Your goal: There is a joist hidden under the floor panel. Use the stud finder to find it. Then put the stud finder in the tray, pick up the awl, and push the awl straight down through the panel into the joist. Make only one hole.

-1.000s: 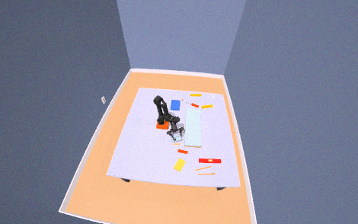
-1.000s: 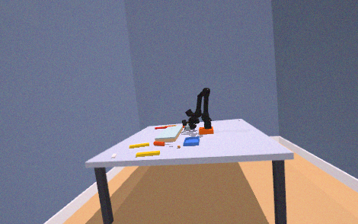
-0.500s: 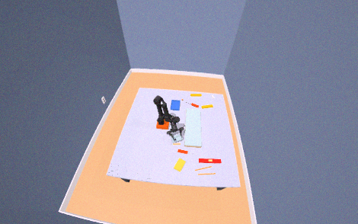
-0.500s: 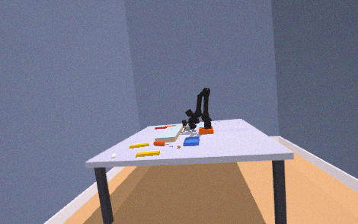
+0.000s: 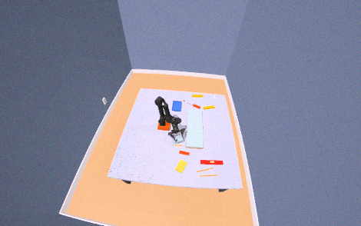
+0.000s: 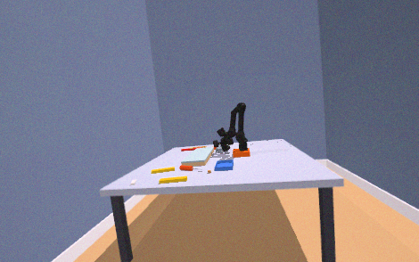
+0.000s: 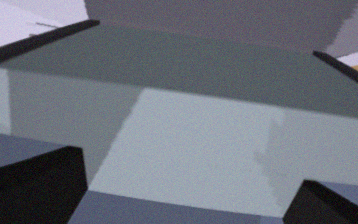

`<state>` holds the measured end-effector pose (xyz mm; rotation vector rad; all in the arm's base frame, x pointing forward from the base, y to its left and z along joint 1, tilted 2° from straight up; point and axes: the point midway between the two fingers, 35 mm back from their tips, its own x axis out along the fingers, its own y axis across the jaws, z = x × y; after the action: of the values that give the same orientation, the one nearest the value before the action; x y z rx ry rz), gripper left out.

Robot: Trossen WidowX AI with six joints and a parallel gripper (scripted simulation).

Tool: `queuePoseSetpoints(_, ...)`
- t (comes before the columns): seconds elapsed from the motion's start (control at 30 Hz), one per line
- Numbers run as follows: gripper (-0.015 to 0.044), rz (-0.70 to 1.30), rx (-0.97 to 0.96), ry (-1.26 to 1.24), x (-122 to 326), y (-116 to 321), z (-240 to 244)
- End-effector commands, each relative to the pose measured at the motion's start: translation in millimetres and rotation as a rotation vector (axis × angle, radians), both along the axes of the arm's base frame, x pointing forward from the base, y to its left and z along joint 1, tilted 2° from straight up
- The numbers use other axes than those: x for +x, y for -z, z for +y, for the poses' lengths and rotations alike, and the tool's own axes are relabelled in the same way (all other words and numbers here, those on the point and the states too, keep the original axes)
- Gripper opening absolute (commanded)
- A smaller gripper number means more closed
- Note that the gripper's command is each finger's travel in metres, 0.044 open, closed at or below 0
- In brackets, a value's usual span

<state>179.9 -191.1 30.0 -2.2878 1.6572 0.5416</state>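
My gripper [image 5: 178,138] [image 6: 221,145] [image 7: 188,160] is open, low over the table beside the near-left part of the pale floor panel [image 5: 195,128] [image 6: 199,154]. A wide pale grey-teal block, apparently the stud finder [image 5: 179,137] [image 7: 200,135], lies between and under the spread fingers. The fingers hide its ends, and contact is unclear. The awl [image 5: 197,106] [image 6: 186,168] lies past the panel's far end, its red handle and thin shaft flat on the table. The blue tray [image 5: 177,106] [image 6: 224,165] is empty, left of the awl. The joist is hidden.
Two yellow bars [image 5: 197,96] [image 5: 209,108] lie near the awl. A small red block [image 5: 184,153], a yellow pad [image 5: 181,166], a red level [image 5: 211,162] and two thin orange sticks [image 5: 204,170] [image 5: 208,175] lie toward the top view's near edge. The arm's orange base [image 5: 163,126] stands left of the panel.
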Motion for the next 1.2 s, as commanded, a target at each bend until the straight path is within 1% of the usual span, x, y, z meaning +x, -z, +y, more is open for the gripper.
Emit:
queuePoseSetpoints(0.0,0.044,-0.002,-0.001,0.0,0.3,-0.4,-0.1)
queuePoseSetpoints(1.17,0.044,-0.001,0.003,0.001,-2.0,-5.8,10.8)
